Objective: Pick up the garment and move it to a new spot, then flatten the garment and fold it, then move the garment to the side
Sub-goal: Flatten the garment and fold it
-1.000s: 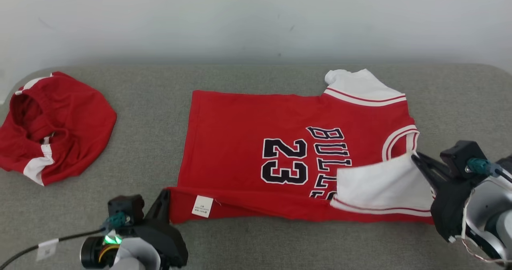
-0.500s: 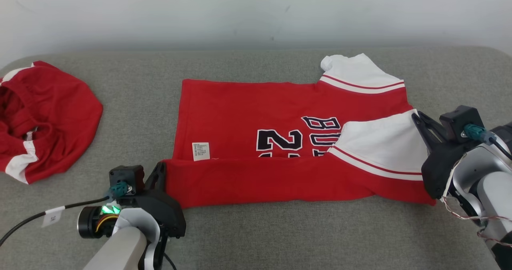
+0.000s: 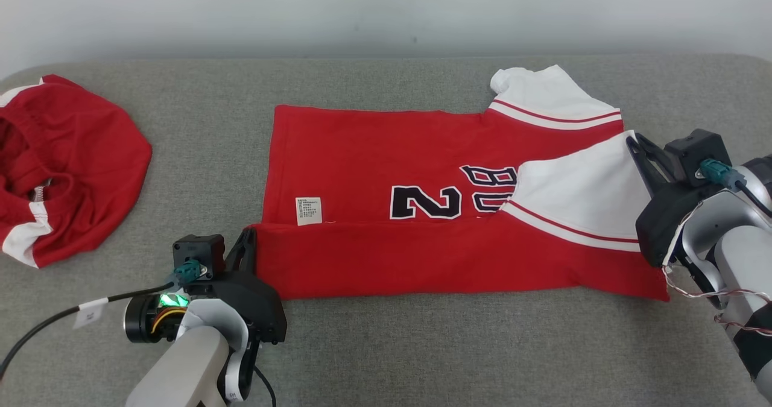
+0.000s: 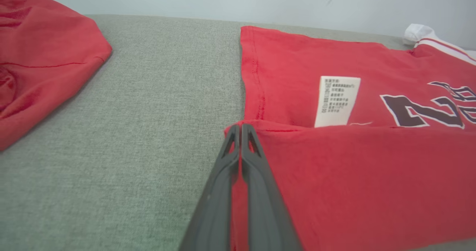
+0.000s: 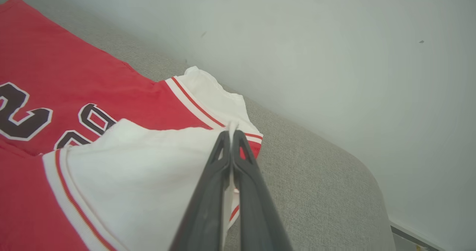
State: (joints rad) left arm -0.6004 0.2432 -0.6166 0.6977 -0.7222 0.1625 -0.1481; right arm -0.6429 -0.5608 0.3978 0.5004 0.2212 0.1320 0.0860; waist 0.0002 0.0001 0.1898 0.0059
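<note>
Both dark pincers were pressed together: the left pincer (image 3: 246, 238) pinched the hem corner (image 4: 266, 137), the right pincer (image 3: 631, 138) the white sleeve (image 3: 579, 190), of the red printed jersey (image 3: 374, 154) on the grey fabric-covered bench (image 3: 422, 347). Its near edge had crept farther across the number (image 3: 425, 202), so the lengthwise fold seemed half done.

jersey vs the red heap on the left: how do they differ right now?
Pose: the jersey lies spread flat, near edge folded over; the red heap is bunched up.
Grip: the left tool and right tool are shut on the jersey's ends; the red heap is untouched.
Print: the jersey bears a dark number and lettering; the red heap shows none.
Both are red with white trim.
</note>
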